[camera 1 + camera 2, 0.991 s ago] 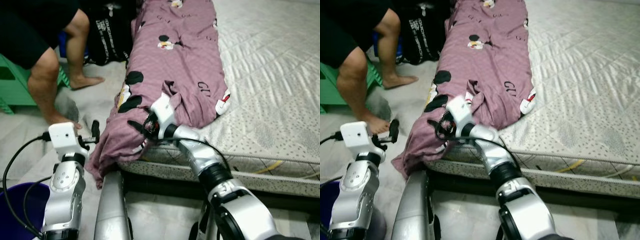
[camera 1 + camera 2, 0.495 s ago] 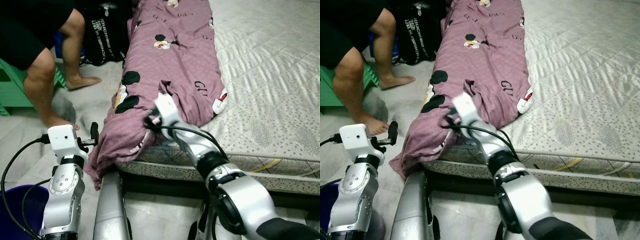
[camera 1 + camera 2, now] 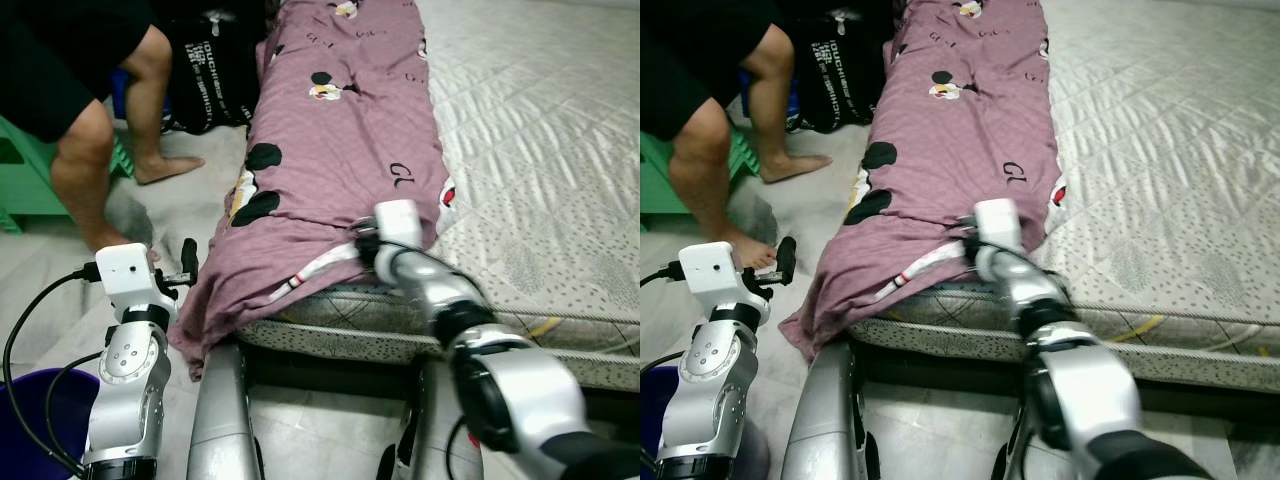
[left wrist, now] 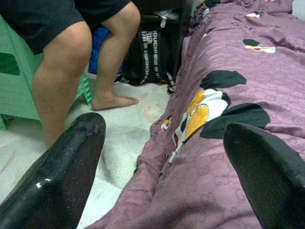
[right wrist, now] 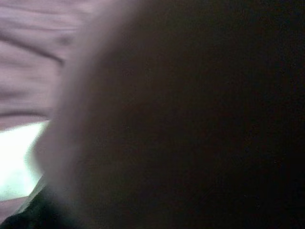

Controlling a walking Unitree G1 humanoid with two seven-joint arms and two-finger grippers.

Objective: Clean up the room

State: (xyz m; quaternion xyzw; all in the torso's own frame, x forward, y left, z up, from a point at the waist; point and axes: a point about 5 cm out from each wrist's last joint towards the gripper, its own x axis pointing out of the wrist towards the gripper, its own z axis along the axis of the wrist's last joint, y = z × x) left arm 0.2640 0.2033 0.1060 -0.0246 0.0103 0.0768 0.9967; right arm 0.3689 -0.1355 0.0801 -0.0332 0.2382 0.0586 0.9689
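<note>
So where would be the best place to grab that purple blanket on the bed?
Probably the corner of the purple blanket that droops off the mattress toward the floor, approached from the bedside. There it hangs loose and bunched, easy to pinch; on top it lies flat.

person's legs (image 3: pixel 95 150), green stool (image 3: pixel 20 180), black bag (image 3: pixel 215 70)

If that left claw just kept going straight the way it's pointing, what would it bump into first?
Most likely the purple blanket: it lies right ahead between the left claw fingers, which stand wide apart, draped over the mattress edge. Depth is hard to judge.
</note>
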